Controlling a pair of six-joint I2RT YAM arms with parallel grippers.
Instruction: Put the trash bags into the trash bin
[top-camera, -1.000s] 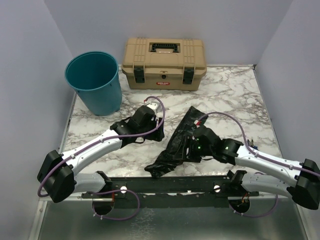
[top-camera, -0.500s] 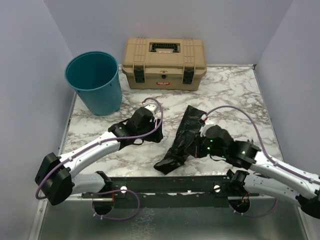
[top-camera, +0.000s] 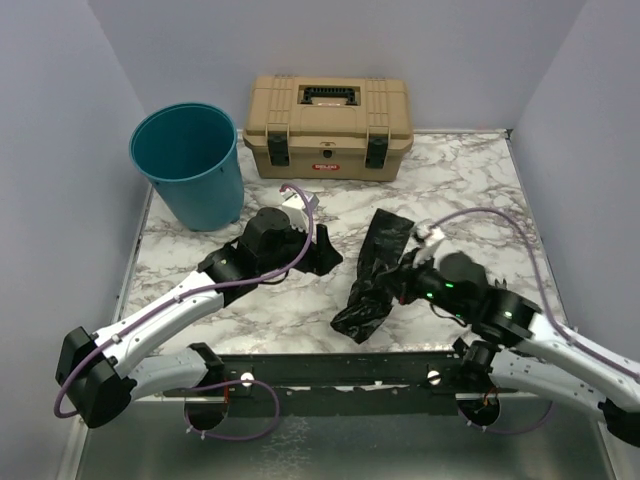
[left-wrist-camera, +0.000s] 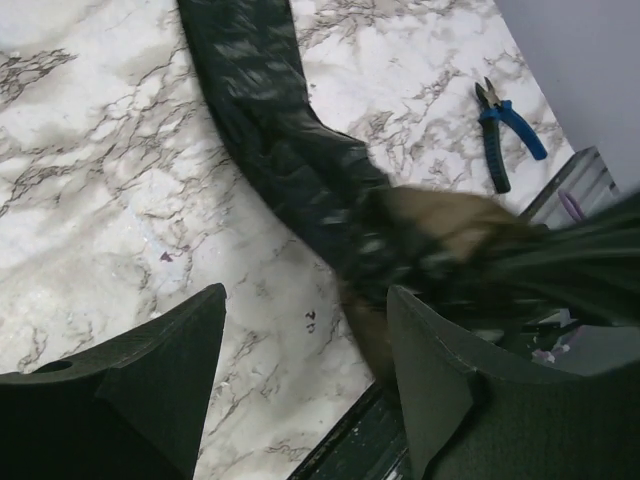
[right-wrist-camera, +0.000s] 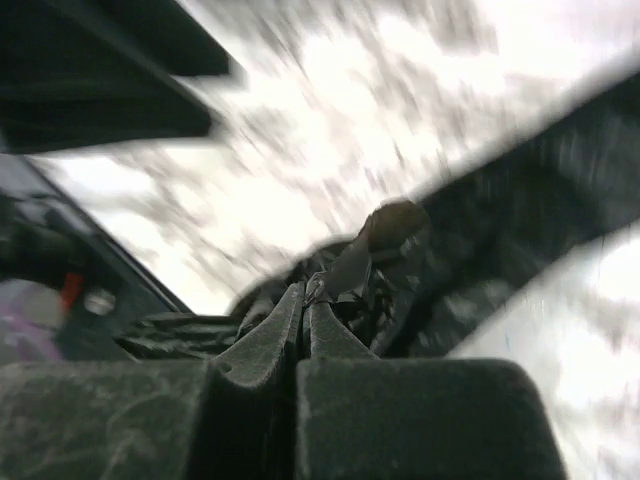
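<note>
Over the last second the right arm (top-camera: 520, 325) has pulled back toward the right, so the near end of the trash bags (top-camera: 372, 275) has shifted rightward along the near edge, while the left arm (top-camera: 170, 305) has risen higher over the counter (top-camera: 460, 180). Nearest, the right jaws are pinched tight on the black film: the right wrist view, though blurred, shows both sides pressed together with a crumpled fold of bag caught between them. Below that grip the bag's lower end bunches into a knot close to the near edge; whether it rests on the counter I cannot tell. The rest runs as a long wrinkled strip up and away, its far end lying flat on the marbled counter. Just left of the strip's middle, the left jaws stand spread apart, gripping nothing, beside the bag; the left wrist view looks through that gap at the counter, with the bag crossing beyond. Blue-handled pliers (left-wrist-camera: 505, 135) lie on the counter past the bag in that view. Further back, at the left corner, the trash bin (top-camera: 190, 165) stands upright, well apart from the bag. A tan toolbox (top-camera: 328, 125) sits shut against the back wall, just right of the bin
</note>
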